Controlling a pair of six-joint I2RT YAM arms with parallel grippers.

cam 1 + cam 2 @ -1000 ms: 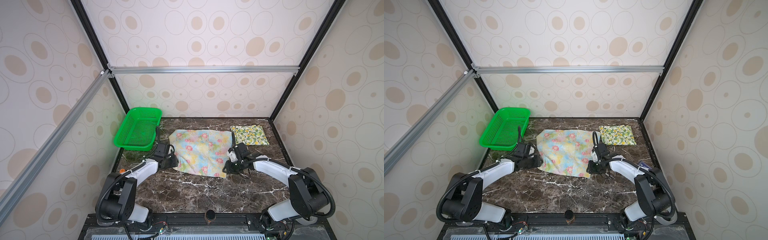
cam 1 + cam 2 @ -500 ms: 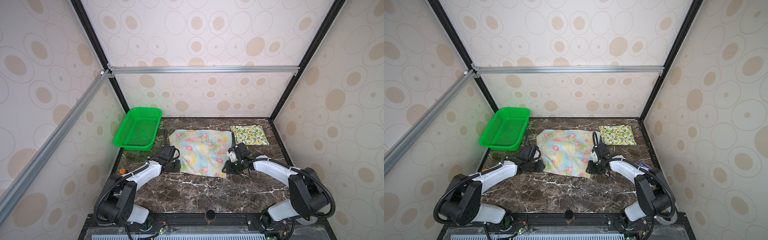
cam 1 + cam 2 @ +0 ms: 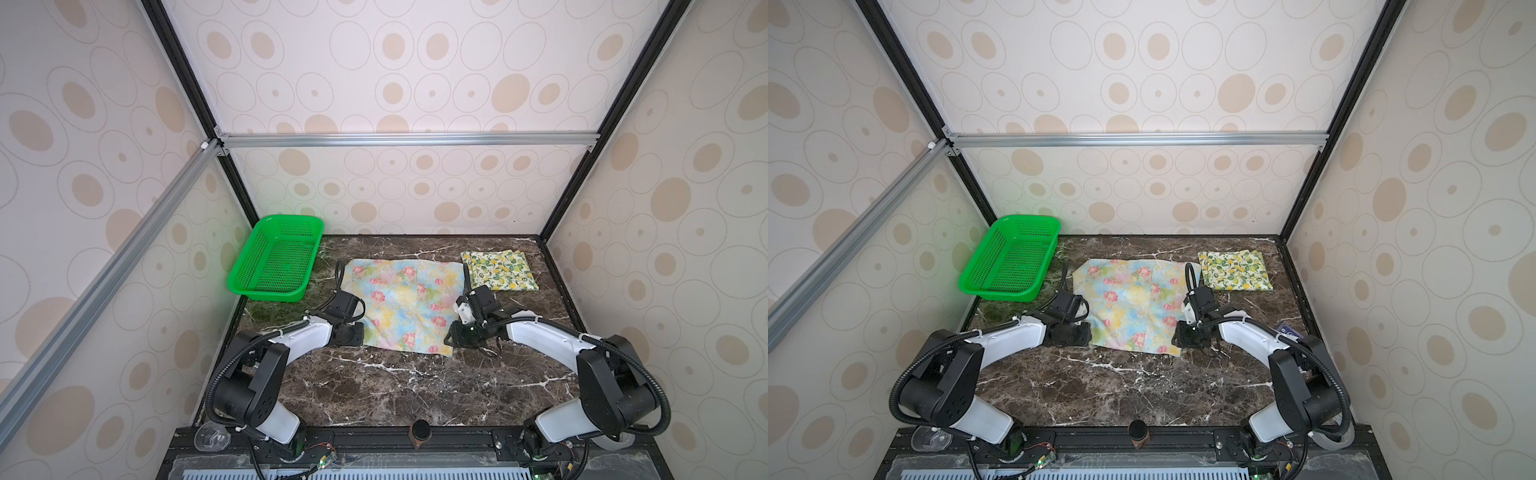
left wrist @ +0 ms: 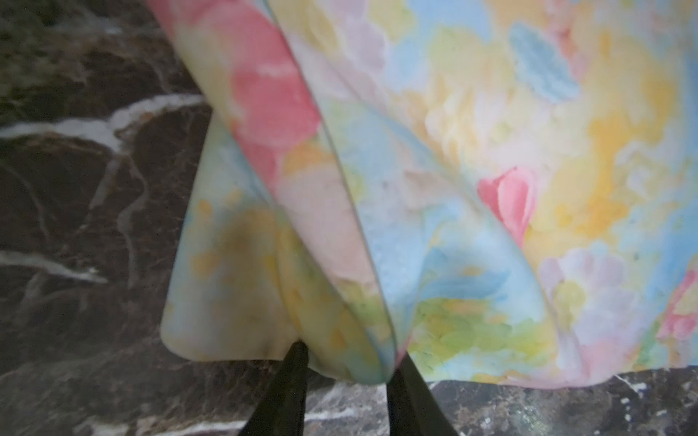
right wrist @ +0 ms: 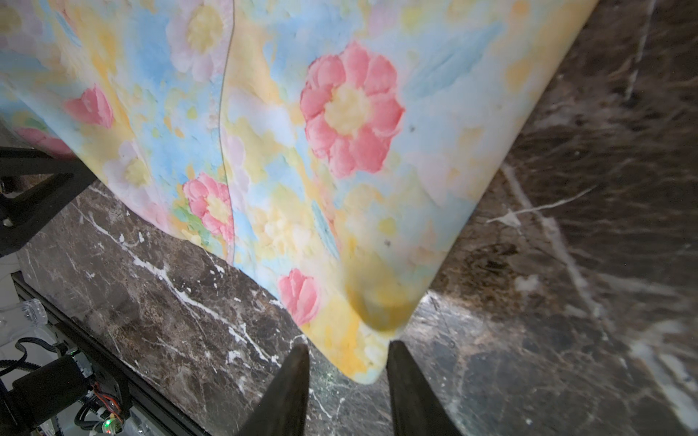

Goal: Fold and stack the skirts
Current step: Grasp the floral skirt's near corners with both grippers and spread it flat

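Pastel flowered skirt (image 3: 405,305) lies spread on the dark marble surface (image 3: 395,386), and both hands sit at its near edge. The left hand (image 3: 358,336) is at the near left corner. In its wrist view a raised fold of the cloth fills the space between the two dark fingers (image 4: 292,381), and it cannot be told whether the fold is pinched. The right hand (image 3: 453,340) is at the near right corner. Its fingers (image 5: 406,385) stand apart with the tip of the corner between them, touching one finger and leaving bare marble showing beside the other. Farther back, the lemon-print skirt (image 3: 500,270) lies folded flat at the far right, just beside the flowered one. A green mesh basket (image 3: 266,294) sits at the far left.
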